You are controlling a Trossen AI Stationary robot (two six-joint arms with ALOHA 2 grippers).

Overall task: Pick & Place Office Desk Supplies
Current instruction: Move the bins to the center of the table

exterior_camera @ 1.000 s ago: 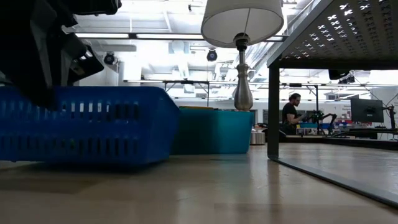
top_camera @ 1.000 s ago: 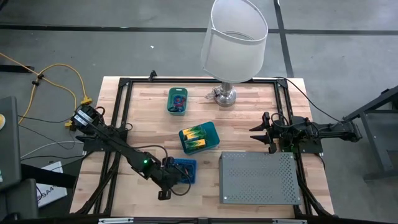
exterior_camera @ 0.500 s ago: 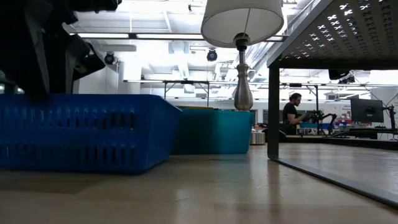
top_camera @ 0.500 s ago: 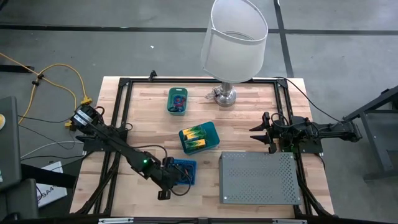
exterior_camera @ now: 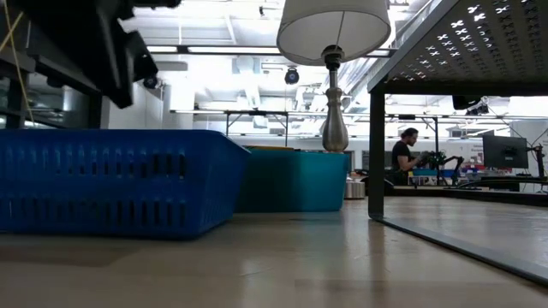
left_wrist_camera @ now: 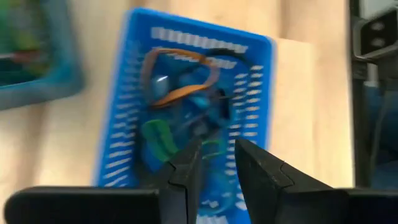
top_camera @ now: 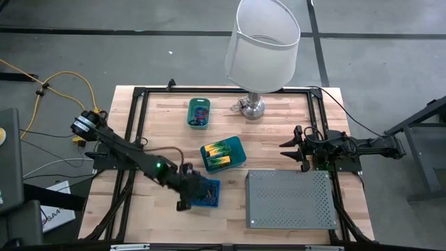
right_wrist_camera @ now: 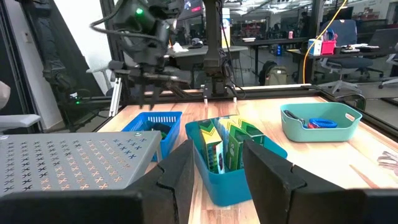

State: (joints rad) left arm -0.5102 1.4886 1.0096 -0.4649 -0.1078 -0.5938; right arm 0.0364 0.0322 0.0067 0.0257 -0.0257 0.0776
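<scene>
Directly beneath left gripper (left_wrist_camera: 214, 163): loops (left_wrist_camera: 180, 78).

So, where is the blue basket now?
In the high view the blue basket sits near the table's front edge, left of the grey box, under the left gripper.

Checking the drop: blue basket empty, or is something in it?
Not empty. The blue basket holds tan and dark loops, seen from the left wrist; the left hand hangs above it.

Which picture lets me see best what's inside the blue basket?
The left wrist view: it looks straight down into the blue basket, showing tan and black loops. The high view has the arm covering part of it, the low view only its side wall, the right wrist view its far end.
</scene>
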